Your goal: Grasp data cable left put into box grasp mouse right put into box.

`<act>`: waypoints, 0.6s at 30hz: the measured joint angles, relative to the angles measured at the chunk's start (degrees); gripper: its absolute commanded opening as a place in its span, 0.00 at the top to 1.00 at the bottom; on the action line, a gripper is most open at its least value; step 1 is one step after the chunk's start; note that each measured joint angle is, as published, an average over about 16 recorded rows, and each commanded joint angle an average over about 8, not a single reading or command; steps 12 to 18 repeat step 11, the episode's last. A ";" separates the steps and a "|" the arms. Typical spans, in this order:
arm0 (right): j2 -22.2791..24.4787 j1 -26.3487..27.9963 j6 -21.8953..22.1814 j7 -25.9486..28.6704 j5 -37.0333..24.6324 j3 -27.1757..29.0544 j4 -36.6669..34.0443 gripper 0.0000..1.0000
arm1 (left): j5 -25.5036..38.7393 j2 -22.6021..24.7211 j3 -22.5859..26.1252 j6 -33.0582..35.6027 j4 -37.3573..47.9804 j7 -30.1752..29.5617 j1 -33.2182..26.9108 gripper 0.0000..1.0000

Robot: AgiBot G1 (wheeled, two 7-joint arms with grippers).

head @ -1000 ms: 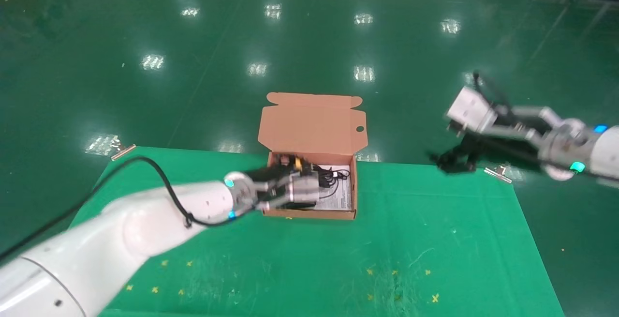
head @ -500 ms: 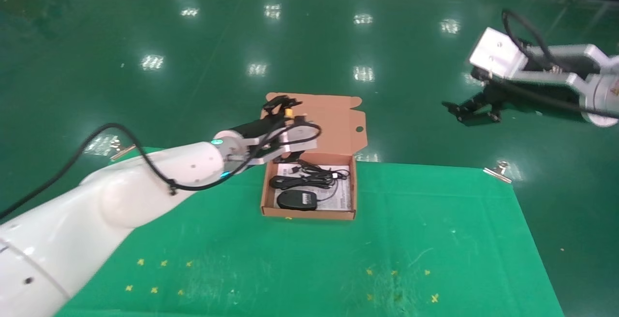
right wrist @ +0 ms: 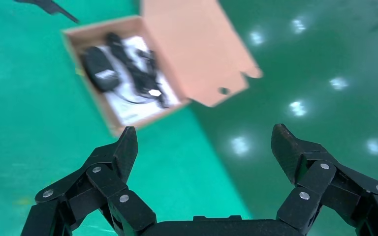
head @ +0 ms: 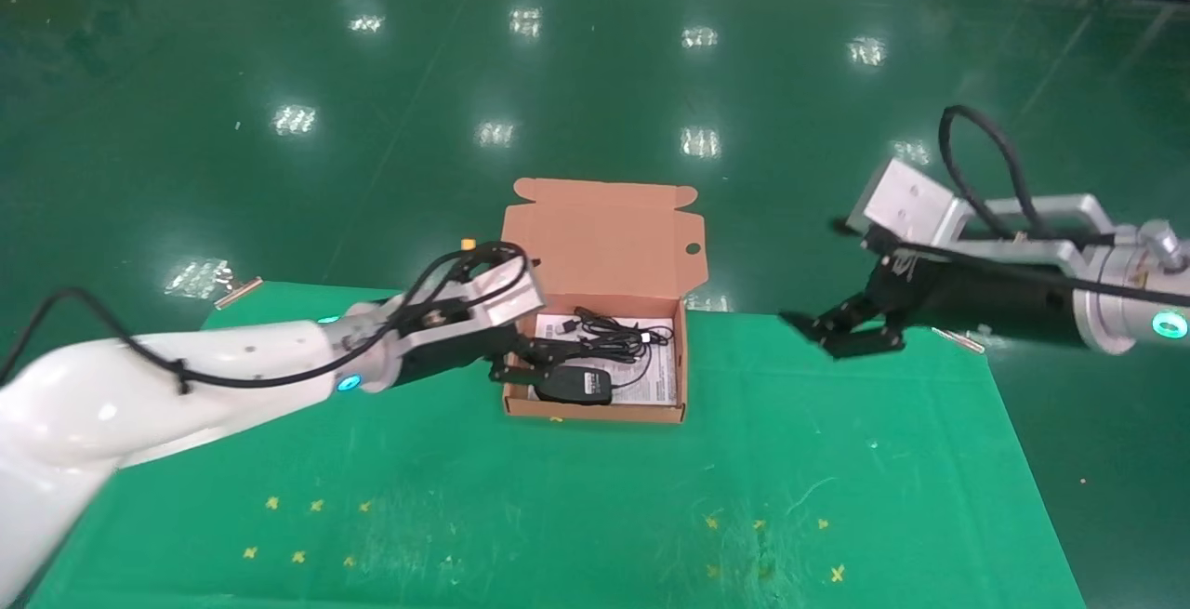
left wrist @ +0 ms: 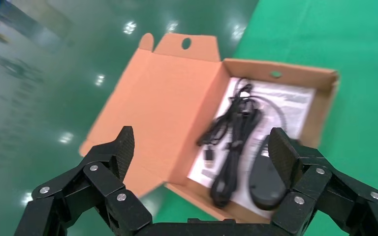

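From the head view, my left gripper point(head: 517, 370) hung spread and empty at the left wall of the box point(head: 595, 412); the mouse point(head: 574, 385) and data cable point(head: 595, 339) lay inside, just rightward. My right gripper point(head: 841, 328) stood open, well apart.

Through my left wrist, the bundled cable ran lengthwise beside the smooth oval mouse on the printed sheet point(left wrist: 290, 103).

My right wrist showed matte cardboard, flap back.

We take this for a factory hall or robot lab: a glossy green floor point(head: 595, 60) mirrors rows of ceiling lights, and a green cloth point(head: 837, 460) is held by metal clips point(head: 958, 335) at its far corners.
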 measured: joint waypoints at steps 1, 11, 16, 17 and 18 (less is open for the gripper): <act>0.00 -0.61 -0.65 -0.43 0.76 0.77 -0.04 0.00 | -0.76 -0.50 -0.55 0.86 -0.38 -0.14 0.30 0.00; 0.01 -4.57 -4.86 -3.24 5.71 5.82 -0.31 0.00 | -5.70 -3.78 -4.11 6.43 -2.86 -1.08 2.24 0.00; 0.01 -4.57 -4.86 -3.24 5.71 5.82 -0.31 0.00 | -5.70 -3.78 -4.11 6.43 -2.86 -1.08 2.24 0.00; 0.01 -4.57 -4.86 -3.24 5.71 5.82 -0.31 0.00 | -5.70 -3.78 -4.11 6.43 -2.86 -1.08 2.24 0.00; 0.01 -4.57 -4.86 -3.24 5.71 5.82 -0.31 0.00 | -5.70 -3.78 -4.11 6.43 -2.86 -1.08 2.24 0.00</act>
